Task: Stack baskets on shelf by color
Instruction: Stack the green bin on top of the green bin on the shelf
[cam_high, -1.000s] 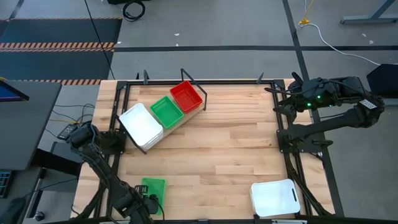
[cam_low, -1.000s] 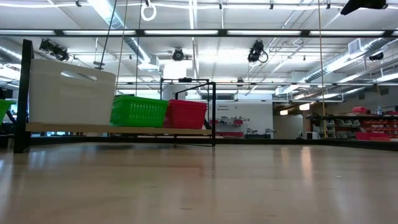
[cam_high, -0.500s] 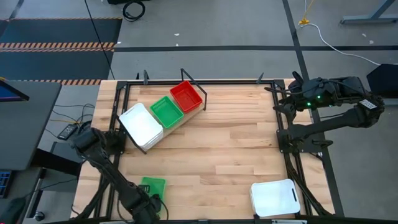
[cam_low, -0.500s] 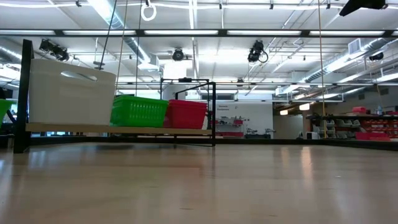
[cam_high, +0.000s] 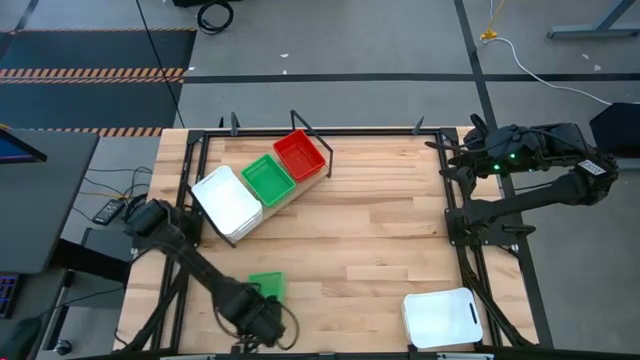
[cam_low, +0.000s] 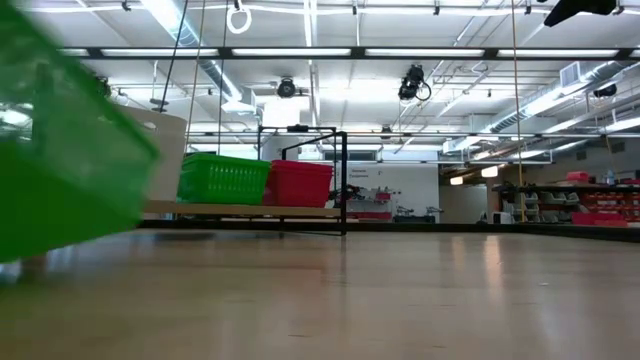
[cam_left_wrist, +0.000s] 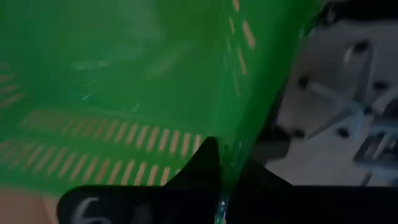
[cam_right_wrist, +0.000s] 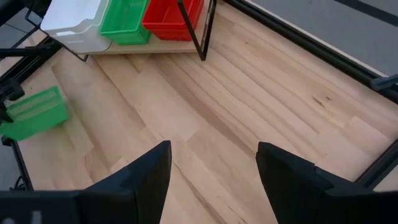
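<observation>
While gripped, two green baskets (cam_high: 268, 180) (cam_high: 266, 285), two white (cam_high: 226, 202) (cam_high: 441, 318) — one red (cam_high: 299, 155)

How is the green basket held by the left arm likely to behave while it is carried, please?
The green basket looks like thin slotted plastic, so probably light and slightly flexible. The left tool pinches only one wall, so it may tilt or swing.

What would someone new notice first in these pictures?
Probably the left gripper, shut on a green basket near the table's front edge. Next, the shelf at the back left, carrying white, green and red baskets in a row. A lone white basket sits front right.
</observation>
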